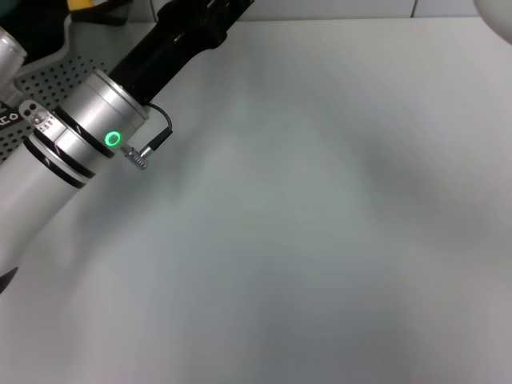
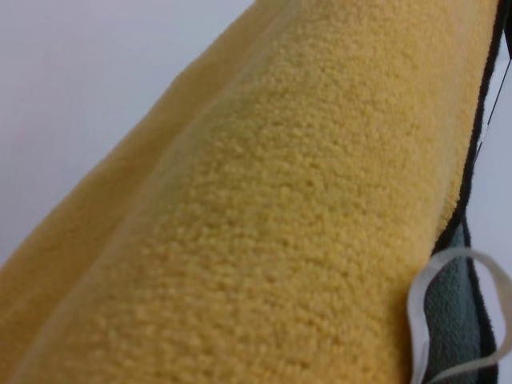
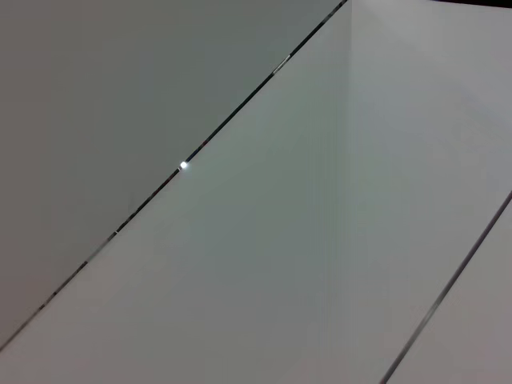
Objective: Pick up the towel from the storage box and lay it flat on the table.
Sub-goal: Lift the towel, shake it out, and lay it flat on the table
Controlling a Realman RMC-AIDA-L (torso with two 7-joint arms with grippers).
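Note:
The storage box [image 1: 50, 78], light grey with perforated walls and a small black label, shows partly at the far left of the table [image 1: 320, 240], mostly behind my left arm [image 1: 96, 132]. A scrap of the yellow towel [image 1: 90, 4] shows at the top edge above the box. My left arm reaches up and away past the box, and its gripper is out of the head view. The left wrist view is filled by the yellow towel [image 2: 280, 208], very close, with a black edge and a white loop tag [image 2: 448, 312]. My right gripper is out of view.
A white rounded part [image 1: 498, 18] shows at the head view's top right corner. The right wrist view shows only plain white surfaces [image 3: 240, 264] crossed by thin dark seams. A thin line [image 1: 413, 10] marks the table's far edge.

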